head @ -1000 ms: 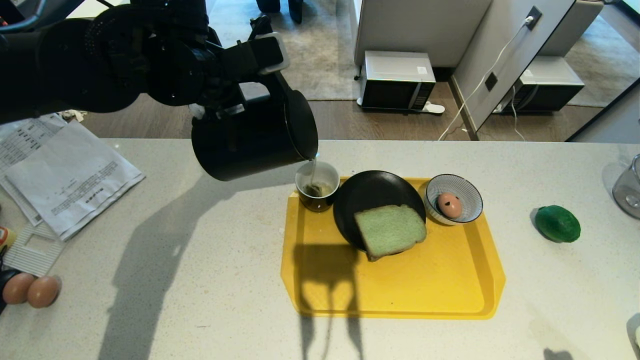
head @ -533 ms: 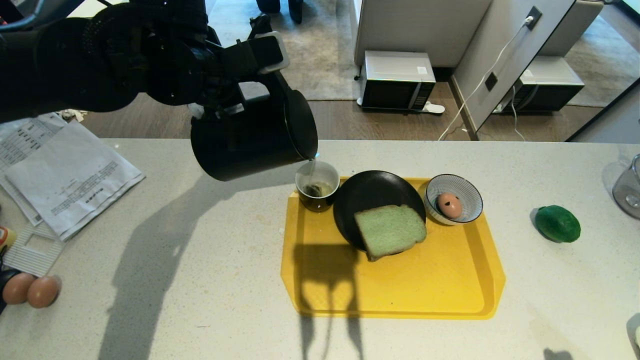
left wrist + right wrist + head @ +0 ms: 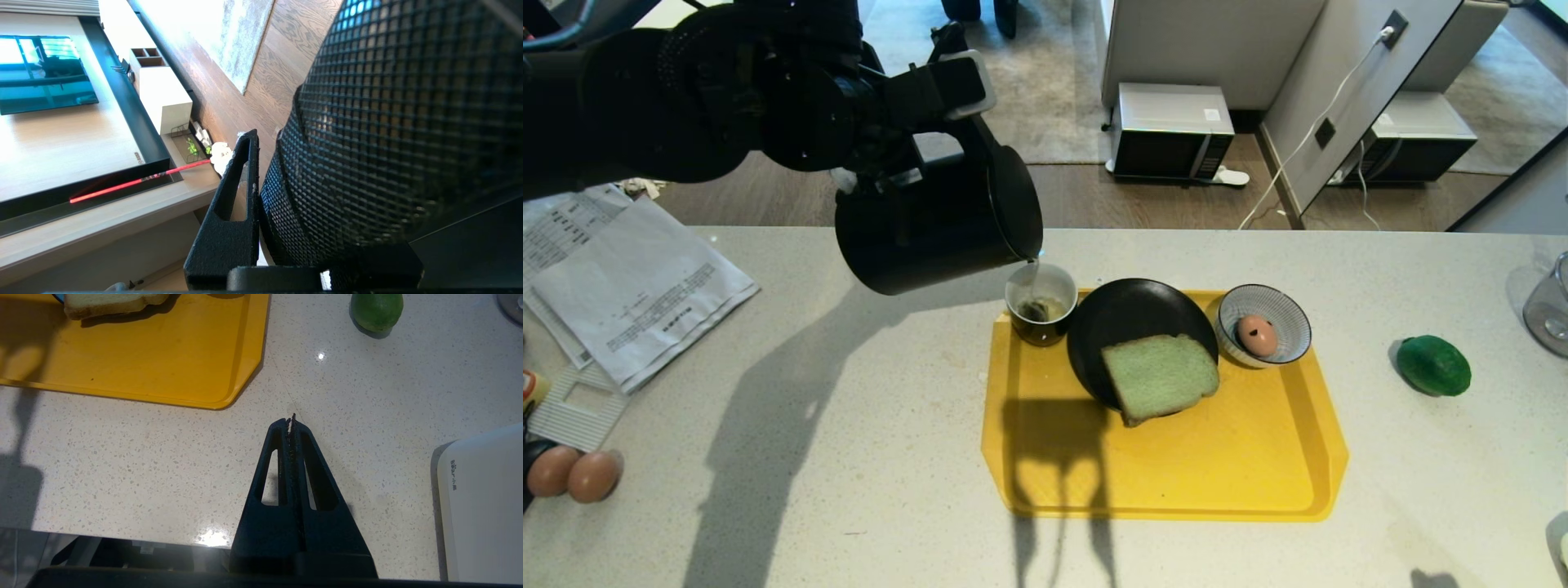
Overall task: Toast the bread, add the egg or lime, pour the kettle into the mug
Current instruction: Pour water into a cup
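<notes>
My left gripper is shut on the handle of the dark kettle, which it holds tilted, spout down, over the mug. A thin stream falls from the spout into the mug, where a tea bag lies. In the left wrist view one finger presses against the textured black handle. The green bread lies half on a black plate on the yellow tray. The egg sits in a striped bowl. The lime rests on the counter right of the tray. My right gripper hovers shut over bare counter.
Papers lie at the counter's left, with two brown eggs near the front left edge. A glass vessel stands at the far right. A white appliance sits close beside the right gripper.
</notes>
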